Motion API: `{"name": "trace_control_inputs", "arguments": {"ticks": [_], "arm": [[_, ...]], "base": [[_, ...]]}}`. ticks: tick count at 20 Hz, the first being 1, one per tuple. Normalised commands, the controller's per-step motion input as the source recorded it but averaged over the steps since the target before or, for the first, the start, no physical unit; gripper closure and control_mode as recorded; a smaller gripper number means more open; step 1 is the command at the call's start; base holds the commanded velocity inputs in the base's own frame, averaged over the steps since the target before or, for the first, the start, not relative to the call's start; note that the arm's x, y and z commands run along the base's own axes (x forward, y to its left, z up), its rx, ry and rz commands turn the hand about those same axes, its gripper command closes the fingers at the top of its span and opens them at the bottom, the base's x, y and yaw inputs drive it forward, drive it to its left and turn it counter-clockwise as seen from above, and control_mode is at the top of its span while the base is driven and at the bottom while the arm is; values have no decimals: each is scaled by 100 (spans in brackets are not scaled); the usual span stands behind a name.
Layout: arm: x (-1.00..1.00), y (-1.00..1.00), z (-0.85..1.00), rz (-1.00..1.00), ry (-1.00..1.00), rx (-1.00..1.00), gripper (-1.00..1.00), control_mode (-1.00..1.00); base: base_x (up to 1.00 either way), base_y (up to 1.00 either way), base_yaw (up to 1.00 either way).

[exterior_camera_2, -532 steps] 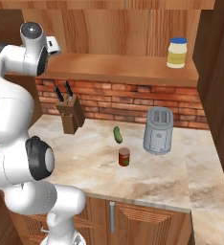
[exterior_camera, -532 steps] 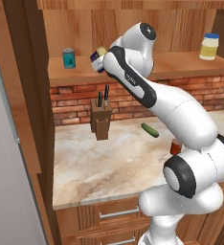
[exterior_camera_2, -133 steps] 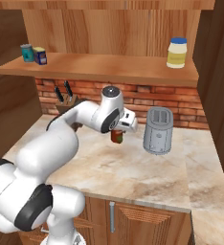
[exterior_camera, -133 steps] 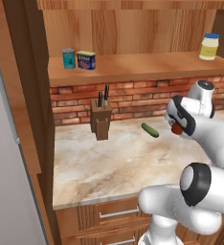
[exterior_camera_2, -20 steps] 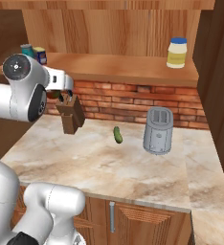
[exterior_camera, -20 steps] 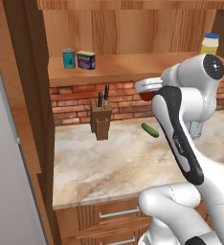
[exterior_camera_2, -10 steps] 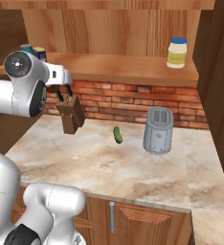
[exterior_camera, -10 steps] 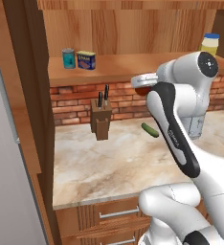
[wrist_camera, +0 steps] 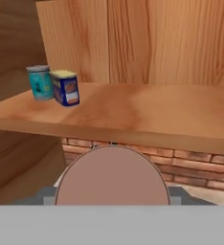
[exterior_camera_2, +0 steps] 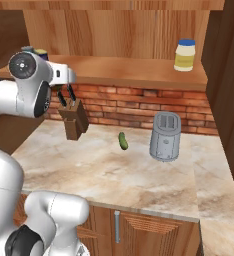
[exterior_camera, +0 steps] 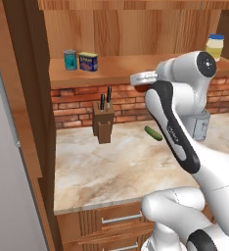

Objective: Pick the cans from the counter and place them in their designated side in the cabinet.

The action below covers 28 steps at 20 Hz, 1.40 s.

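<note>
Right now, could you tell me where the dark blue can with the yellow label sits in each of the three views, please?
Left base view: the dark blue can stands at the shelf's left end, right of the teal can.
Right base view: I cannot make it out; the arm covers that end.
Hand view: upper left, again right of the teal can.
Shared landmark: the teal can.

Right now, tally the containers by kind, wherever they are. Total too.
Cans on the shelf: 2, teal can and blue can
Cans in the hand: 1, red-brown can
Jars on the shelf: 1, yellow jar
Total: 4
</note>
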Motion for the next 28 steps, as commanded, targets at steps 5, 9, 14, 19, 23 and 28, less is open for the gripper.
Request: {"name": "trace_control_inputs", "arguments": {"ticks": [5, 9, 14, 19, 23, 28], "arm": [[26, 8, 2, 1, -2, 0, 100, -100], [26, 8, 2, 1, 0, 0, 100, -100], [27, 10, 3, 1, 0, 0, 100, -100], [29, 12, 5, 1, 0, 0, 100, -100], [30, 9, 2, 2, -1, 0, 100, -100], [30, 7, 0, 2, -2, 0, 100, -100]], "base": [[0, 0, 0], [0, 0, 0], [0, 0, 0], [0, 0, 0], [0, 0, 0], [0, 0, 0]]}}
